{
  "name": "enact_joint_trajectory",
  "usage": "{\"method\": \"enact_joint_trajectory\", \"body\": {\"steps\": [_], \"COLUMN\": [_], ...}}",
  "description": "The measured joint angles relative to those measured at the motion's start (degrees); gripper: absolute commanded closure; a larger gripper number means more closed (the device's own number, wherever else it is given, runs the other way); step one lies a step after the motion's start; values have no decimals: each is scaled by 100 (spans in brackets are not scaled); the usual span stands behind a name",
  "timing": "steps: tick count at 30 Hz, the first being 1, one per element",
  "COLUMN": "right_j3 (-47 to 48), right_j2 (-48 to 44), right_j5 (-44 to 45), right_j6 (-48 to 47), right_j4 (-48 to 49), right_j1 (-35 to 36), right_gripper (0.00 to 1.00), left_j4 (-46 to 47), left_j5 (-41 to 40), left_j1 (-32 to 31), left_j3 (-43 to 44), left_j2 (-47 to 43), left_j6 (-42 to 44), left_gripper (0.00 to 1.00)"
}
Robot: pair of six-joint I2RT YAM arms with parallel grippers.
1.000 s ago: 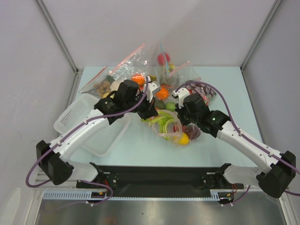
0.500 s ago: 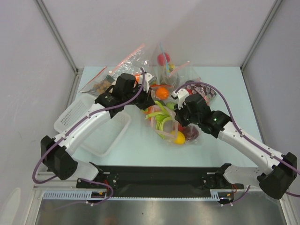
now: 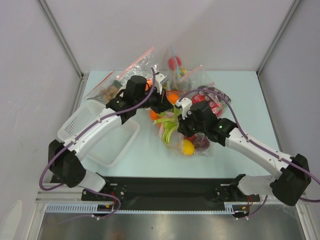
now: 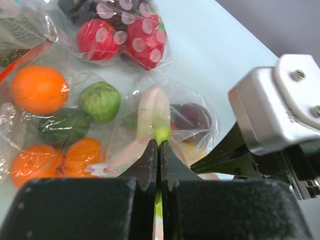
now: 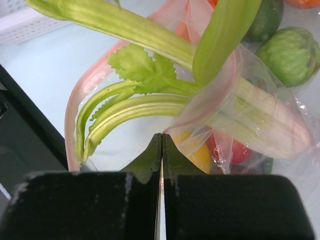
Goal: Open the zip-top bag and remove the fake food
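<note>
The zip-top bag [image 3: 194, 144] lies mid-table, its pale pink strip [image 5: 75, 107] gaping. My right gripper [image 3: 180, 128] is shut on a fold of its clear plastic [image 5: 161, 136]. The white-and-green leek [image 5: 135, 107] sticks out of the mouth, its leaves spreading left. My left gripper [image 3: 164, 104] sits just behind the bag, shut on a green leek leaf, with pink strip at the pinch too [image 4: 159, 146]. The leek's pale end [image 4: 154, 112] is still inside the bag. The yellow lemon [image 5: 200, 156] and dark red apple [image 4: 196, 117] lie inside the bag.
Oranges [image 4: 39, 89] and green pieces [image 4: 100, 101] lie in clear plastic beside the bag. A bag of red spotted fruit [image 4: 127, 37] lies behind. More bags [image 3: 135, 70] stand at the back. A white basket [image 3: 95, 135] sits left. The black base rail [image 3: 170, 187] runs along the near edge.
My left gripper has moved back and right, drawing the leek leaves with it. My right gripper and the bag have shifted left.
</note>
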Motion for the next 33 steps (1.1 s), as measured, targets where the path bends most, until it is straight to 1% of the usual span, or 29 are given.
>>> {"method": "enact_joint_trajectory", "body": {"steps": [6, 10, 13, 14, 18, 20, 24, 25, 28, 33], "right_j3": [-4, -81, -140, -155, -164, -168, -186, -186, -186, -199], "right_j2": [238, 369, 374, 374, 372, 369, 367, 365, 356, 289], "right_j5": [352, 568, 719, 752, 848, 852, 846, 846, 844, 817], "right_j6": [195, 470, 651, 682, 813, 835, 883, 896, 922, 931], "right_j4": [79, 221, 232, 256, 358, 378, 404, 404, 404, 426], "right_j1": [0, 0, 0, 0, 0, 0, 0, 0, -2, -4], "right_gripper": [100, 100, 100, 100, 100, 100, 100, 100, 100, 100], "left_j4": [173, 90, 7, -26, -203, -334, -492, -527, -614, -710], "left_j5": [203, 181, 46, -39, -442, -748, -1095, -1222, -1399, -1550], "left_j1": [-138, -417, -575, -599, -662, -710, -837, -868, -938, -1038], "left_j3": [-579, -920, -1047, -1067, -1235, -1309, -1355, -1355, -1353, -1353], "left_j2": [-55, -55, -70, -94, -181, -181, -179, -179, -149, 59], "left_j6": [33, 79, 111, 133, 212, 229, 271, 275, 306, 321], "left_gripper": [100, 98, 91, 85, 72, 63, 54, 50, 46, 44]}}
